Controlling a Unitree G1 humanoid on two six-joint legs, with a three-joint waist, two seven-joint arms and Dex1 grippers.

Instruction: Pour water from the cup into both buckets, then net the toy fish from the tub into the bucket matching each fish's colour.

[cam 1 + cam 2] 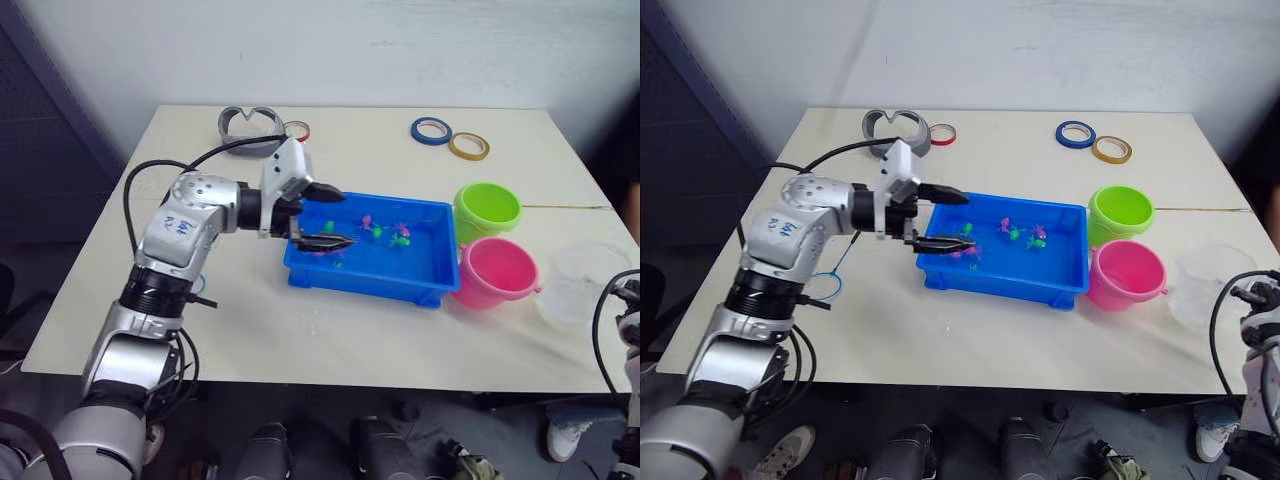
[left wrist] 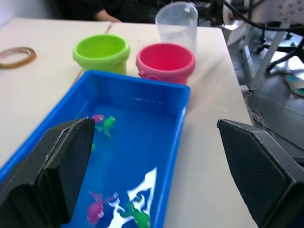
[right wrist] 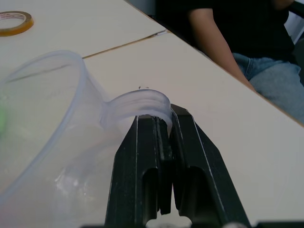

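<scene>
Left gripper [image 1: 327, 215] hovered open over tub's [image 1: 370, 280] left end; right gripper [image 3: 161, 130] was clamped on cup [image 3: 52, 142] handle.

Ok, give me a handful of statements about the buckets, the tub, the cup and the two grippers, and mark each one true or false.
1. The left gripper is open, over the near-left end of the blue tub. True.
2. The right gripper is shut on the handle of the clear cup. True.
3. The pink bucket stands farther from the robot than the green bucket. False: the pink one is nearer.
4. The toy fish are already in the buckets. False: they lie in the tub.
5. The net is held in the left gripper. False: it lies on the table under the left arm.
</scene>
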